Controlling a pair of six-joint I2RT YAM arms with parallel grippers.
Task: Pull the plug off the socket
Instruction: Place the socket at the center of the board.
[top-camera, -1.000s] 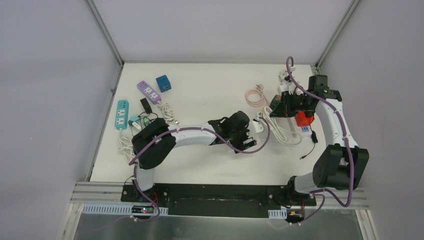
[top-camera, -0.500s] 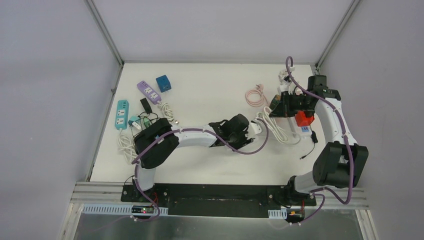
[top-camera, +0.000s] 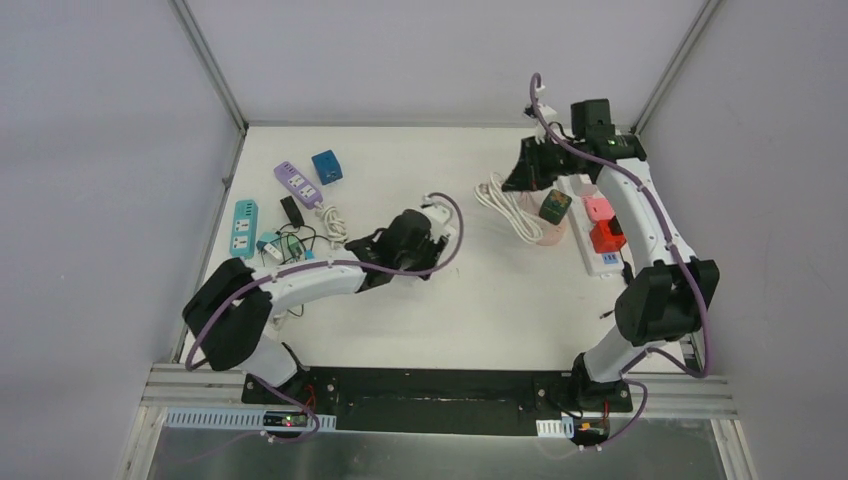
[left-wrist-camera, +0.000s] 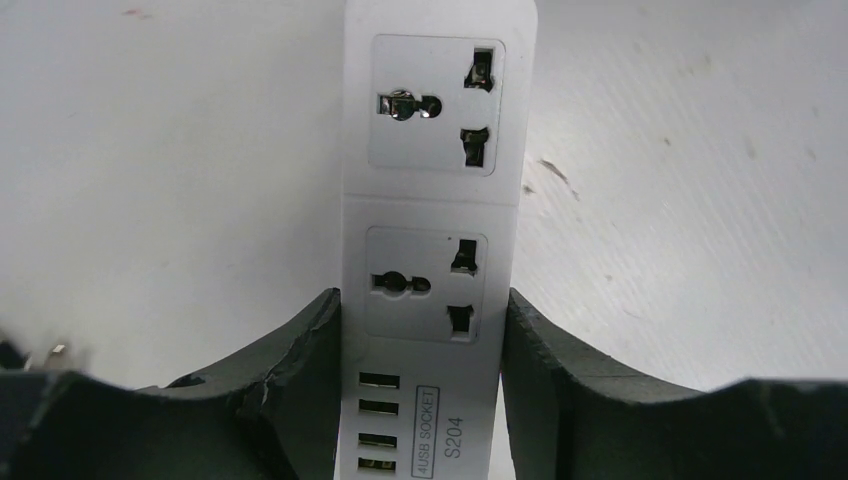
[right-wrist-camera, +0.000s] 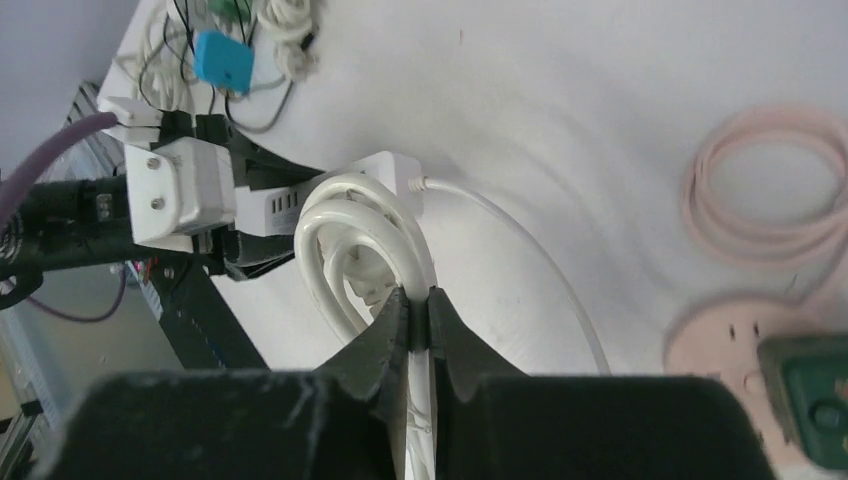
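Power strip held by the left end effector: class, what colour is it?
White; the strip shows best in the left wrist view.

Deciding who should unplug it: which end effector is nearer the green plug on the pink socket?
Right. The right end effector, pinching a white cable, sits close beside the green plug; the left end effector, clamping the white power strip, is much farther left.

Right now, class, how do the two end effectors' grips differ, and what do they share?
The left end effector clamps the broad white power strip; the right end effector pinches a thin white cable. The left's jaws stand wide apart, the right's nearly together. Both grip something white.
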